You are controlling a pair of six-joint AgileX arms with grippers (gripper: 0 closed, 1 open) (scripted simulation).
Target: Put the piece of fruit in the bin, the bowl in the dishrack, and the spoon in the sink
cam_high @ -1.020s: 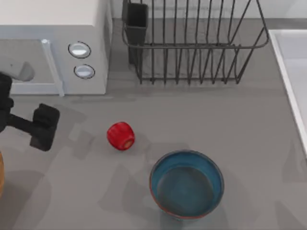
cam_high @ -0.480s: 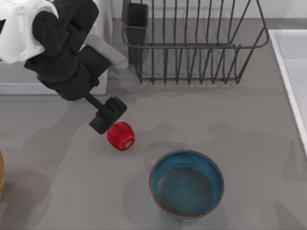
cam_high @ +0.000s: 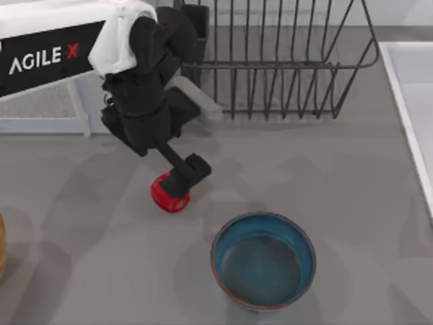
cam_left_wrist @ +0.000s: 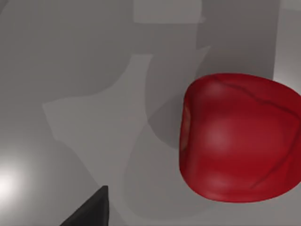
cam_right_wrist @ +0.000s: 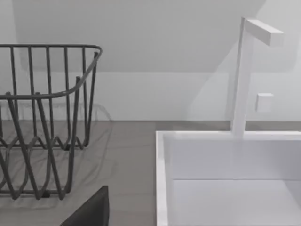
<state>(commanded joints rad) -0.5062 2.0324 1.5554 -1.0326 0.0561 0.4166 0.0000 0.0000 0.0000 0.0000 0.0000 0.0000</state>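
my left gripper (cam_high: pixel 181 177) hangs over the small round glossy red fruit (cam_high: pixel 169 195) left of centre in the top view, its dark fingers overlapping the fruit's upper right edge; i cannot tell whether the fingers are spread or pressed together, nor whether they touch the fruit yet. in the left wrist view the fruit (cam_left_wrist: pixel 237 136) sits large on the grey tabletop (cam_high: pixel 352 169). so by my reckoning nothing is finished: the fruit still lies on the table, the round deep blue bowl with the reddish-orange rim (cam_high: pixel 263 260) stands upright at lower centre, well apart from the dark wire dishrack (cam_high: pixel 270 61) along the top edge, and the pale white sink (cam_high: pixel 409 101) at the right edge shows as a bare strip. the right wrist view looks across at the dishrack (cam_right_wrist: pixel 44 117) and the sink (cam_right_wrist: pixel 225 160). all three placements remain, with the fruit first.
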